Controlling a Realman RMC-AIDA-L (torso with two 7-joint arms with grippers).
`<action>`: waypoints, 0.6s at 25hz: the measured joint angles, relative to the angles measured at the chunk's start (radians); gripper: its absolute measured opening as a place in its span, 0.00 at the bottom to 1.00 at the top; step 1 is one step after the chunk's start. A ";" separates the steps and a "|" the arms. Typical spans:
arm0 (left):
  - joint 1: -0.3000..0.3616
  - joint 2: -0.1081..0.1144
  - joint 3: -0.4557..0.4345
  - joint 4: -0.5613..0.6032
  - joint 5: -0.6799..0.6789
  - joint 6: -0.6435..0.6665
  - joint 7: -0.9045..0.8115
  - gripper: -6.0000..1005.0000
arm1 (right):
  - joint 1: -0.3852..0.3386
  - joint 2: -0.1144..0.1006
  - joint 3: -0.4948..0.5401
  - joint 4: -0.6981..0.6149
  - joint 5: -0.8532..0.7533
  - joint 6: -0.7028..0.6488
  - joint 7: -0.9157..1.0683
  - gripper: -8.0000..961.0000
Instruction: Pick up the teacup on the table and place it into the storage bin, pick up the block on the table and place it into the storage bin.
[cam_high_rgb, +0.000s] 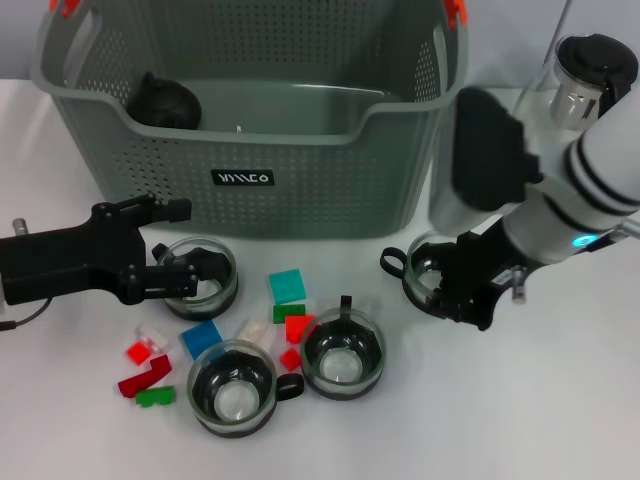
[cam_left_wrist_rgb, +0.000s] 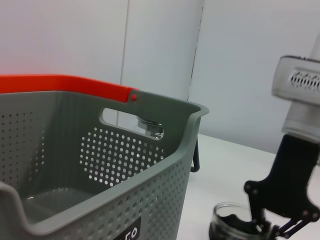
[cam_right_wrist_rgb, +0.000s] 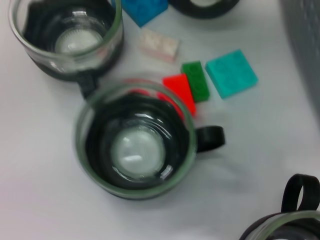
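Storage bin (cam_high_rgb: 300, 190): at the worktop's (cam_high_rgb: 560, 420) far edge, upright, a dark round object (cam_high_rgb: 163, 100) inside at its far left corner.
Left hand (cam_high_rgb: 170, 275): low over the worktop just in front of the bin's left half, fingers wide open, holding nothing.
Right hand (cam_high_rgb: 455, 285): just in front of the bin's right corner, fingers closed on the rim of the right teacup (cam_high_rgb: 425, 270), handle pointing toward the bin.
Two more teacups (cam_high_rgb: 235, 385) (cam_high_rgb: 343, 355): side by side near the front edge, untouched.
Blocks: scattered between the teacups; teal block (cam_high_rgb: 287, 285) nearest the bin, blue block (cam_high_rgb: 200, 338), red block (cam_high_rgb: 298, 326), and small red and green pieces toward the left front.
Glass teapot (cam_high_rgb: 590, 70): far right corner, beside the bin.
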 joint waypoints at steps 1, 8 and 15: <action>0.000 0.000 0.000 0.000 0.000 -0.001 0.000 0.90 | -0.004 0.000 0.026 -0.021 0.010 -0.036 -0.009 0.07; 0.001 0.000 -0.013 0.000 0.000 -0.002 0.002 0.90 | -0.047 -0.016 0.396 -0.259 0.208 -0.455 -0.082 0.07; -0.006 -0.001 -0.014 -0.004 0.000 -0.010 0.009 0.90 | -0.109 -0.071 0.743 -0.318 0.563 -0.556 -0.098 0.07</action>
